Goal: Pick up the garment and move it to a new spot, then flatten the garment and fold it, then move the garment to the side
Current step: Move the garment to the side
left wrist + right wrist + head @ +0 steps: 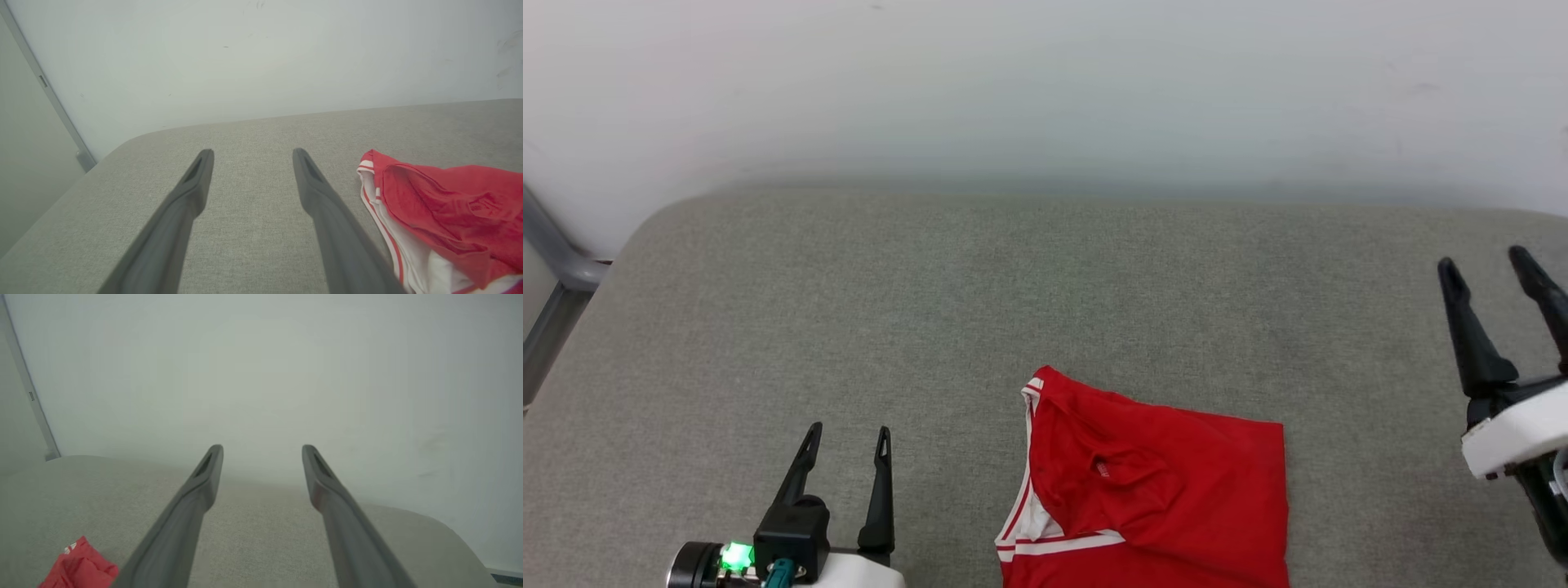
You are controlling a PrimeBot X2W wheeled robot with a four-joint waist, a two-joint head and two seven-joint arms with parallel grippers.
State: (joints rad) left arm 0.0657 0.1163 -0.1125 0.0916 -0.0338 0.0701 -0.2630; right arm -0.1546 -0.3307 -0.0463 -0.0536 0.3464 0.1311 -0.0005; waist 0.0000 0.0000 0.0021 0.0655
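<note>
The red garment lies folded into a rough rectangle on the grey cushion, at the bottom centre of the head view. White sleeve fabric and striped trim show along its left edge; its lettering and number are hidden. In the left wrist view the garment sits to the right of the fingers. A corner of the garment shows at the lower left of the right wrist view. My left gripper is open, left of the garment and apart from it. My right gripper is open, raised at the far right, holding nothing.
The grey fabric surface spreads wide, with rounded corners, and ends at a white wall behind it. A grey metal bar stands past its left edge.
</note>
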